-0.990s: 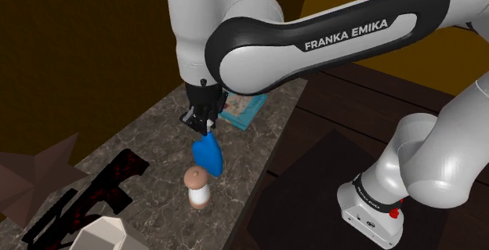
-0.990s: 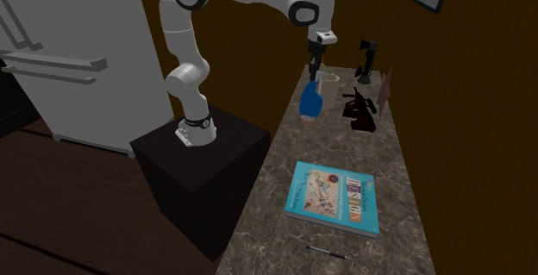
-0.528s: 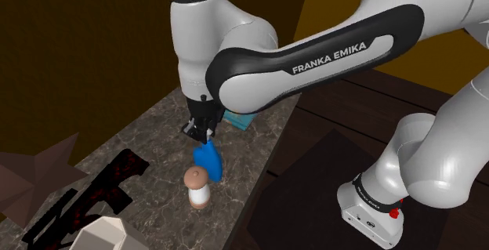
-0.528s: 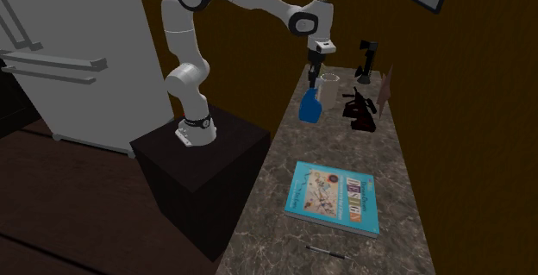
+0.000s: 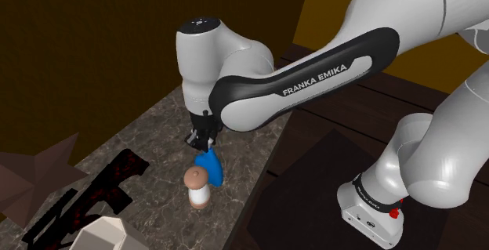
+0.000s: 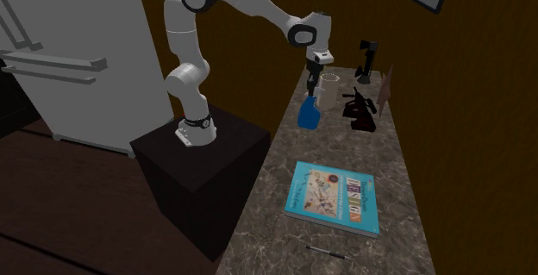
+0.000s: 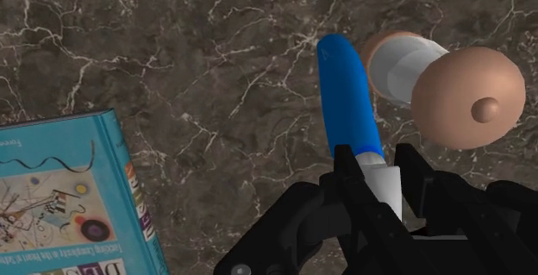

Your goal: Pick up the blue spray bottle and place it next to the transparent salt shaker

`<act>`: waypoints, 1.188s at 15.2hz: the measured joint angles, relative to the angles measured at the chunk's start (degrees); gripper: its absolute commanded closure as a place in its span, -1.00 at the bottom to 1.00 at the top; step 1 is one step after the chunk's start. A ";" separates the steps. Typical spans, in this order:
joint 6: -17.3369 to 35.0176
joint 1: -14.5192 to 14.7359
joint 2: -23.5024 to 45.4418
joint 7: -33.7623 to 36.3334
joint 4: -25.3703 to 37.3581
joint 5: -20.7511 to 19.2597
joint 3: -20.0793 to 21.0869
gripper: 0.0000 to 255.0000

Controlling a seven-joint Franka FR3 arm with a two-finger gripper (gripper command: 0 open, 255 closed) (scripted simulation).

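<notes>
Now my gripper (image 7: 379, 174) clamped on the white neck of the blue spray bottle (image 7: 349, 101), salt shaker (image 7: 435, 75) just beside my fingertips (image 7: 349, 174), marble counter (image 7: 215, 84) beneath.

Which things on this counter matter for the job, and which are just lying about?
Job: blue spray bottle, clasped in the gripper; salt shaker close beside it.
Lying about: teal book; pen; black jagged object.
</notes>
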 measured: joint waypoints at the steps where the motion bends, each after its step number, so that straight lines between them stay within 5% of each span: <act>1: 0.33 0.00 0.21 0.04 -0.13 -0.08 -0.01 1.00; 6: 0.60 0.06 0.41 0.18 -0.19 -0.16 0.03 1.00; 7: 0.61 0.06 0.41 0.18 -0.19 -0.16 0.03 -1.00; 13: 0.62 0.06 0.41 0.18 -0.18 -0.16 0.03 -1.00; 18: -5.50 -0.12 -2.10 -0.54 3.62 0.78 -0.02 -1.00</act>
